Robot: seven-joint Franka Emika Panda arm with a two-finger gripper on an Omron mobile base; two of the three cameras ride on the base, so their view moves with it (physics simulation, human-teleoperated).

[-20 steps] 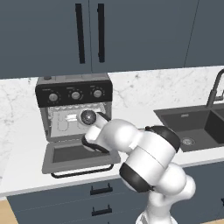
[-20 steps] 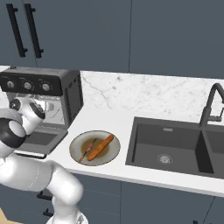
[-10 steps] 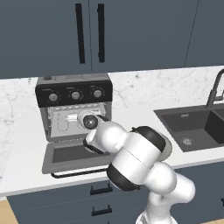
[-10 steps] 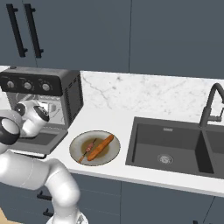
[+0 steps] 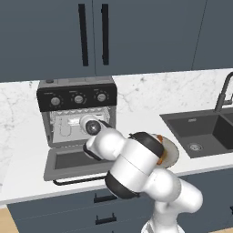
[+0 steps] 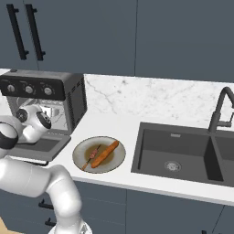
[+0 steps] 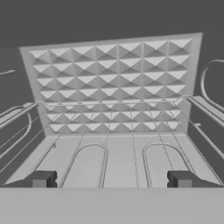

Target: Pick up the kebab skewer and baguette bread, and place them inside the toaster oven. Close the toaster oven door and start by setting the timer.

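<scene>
The two-finger tool [image 7: 109, 179], fingers spread wide (nothing between them), faces into the boxy grey toaster oven [image 5: 77, 116].

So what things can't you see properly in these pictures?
- Gripper: hidden behind the arm's own body in both base views.
- Plate: mostly covered by the arm in the left base view; its food is nearly hidden there.
- Kebab skewer: too small in the right base view to count its meat chunks.
- Toaster oven knobs: markings too small to read.
- Faucet: cut by the right edge.
</scene>
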